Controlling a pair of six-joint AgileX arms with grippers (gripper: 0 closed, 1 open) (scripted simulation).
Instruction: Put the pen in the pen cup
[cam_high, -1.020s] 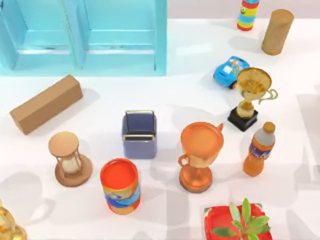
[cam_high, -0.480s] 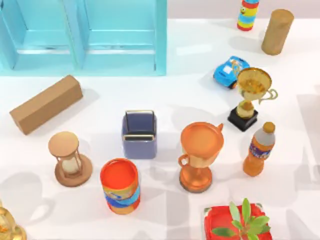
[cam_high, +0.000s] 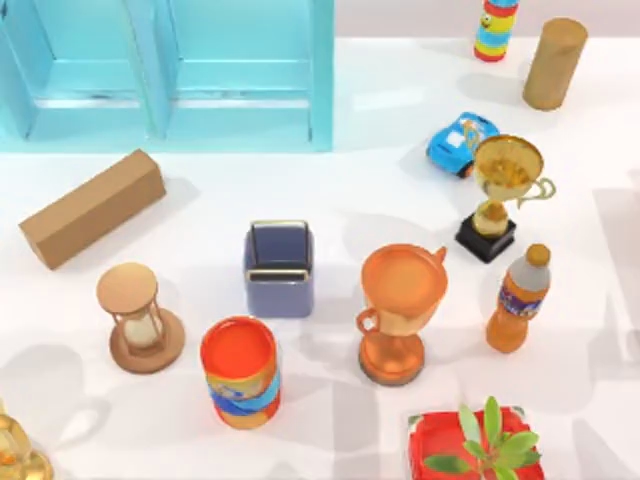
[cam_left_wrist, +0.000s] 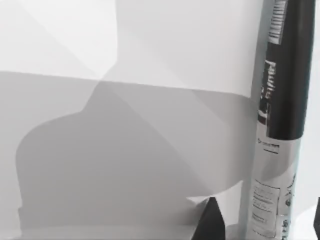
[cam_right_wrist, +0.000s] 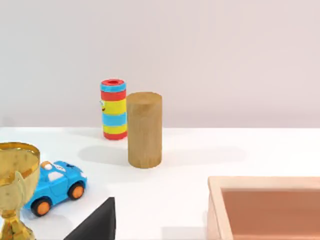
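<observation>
In the left wrist view a black and silver pen (cam_left_wrist: 280, 100) lies on the white table. My left gripper (cam_left_wrist: 265, 227) is open around its lower end, with a dark finger (cam_left_wrist: 211, 222) on each side and a small gap to the barrel. The pen cup (cam_high: 279, 268), a blue-grey square holder with a dark inside, stands upright at the table's middle in the top view. One dark finger (cam_right_wrist: 97, 225) of my right gripper shows at the edge of the right wrist view, above the table near the blue toy car (cam_right_wrist: 55, 186).
Around the pen cup stand an hourglass (cam_high: 138, 318), an orange can (cam_high: 239, 370), a copper trophy cup (cam_high: 400, 310), a gold trophy (cam_high: 503, 195) and an orange bottle (cam_high: 518, 298). A wooden block (cam_high: 92, 208), a blue cabinet (cam_high: 170, 70) and a wooden cylinder (cam_high: 553, 62) lie farther back.
Arm shadows along the table's front and right have shifted a little. None of the objects has moved.
</observation>
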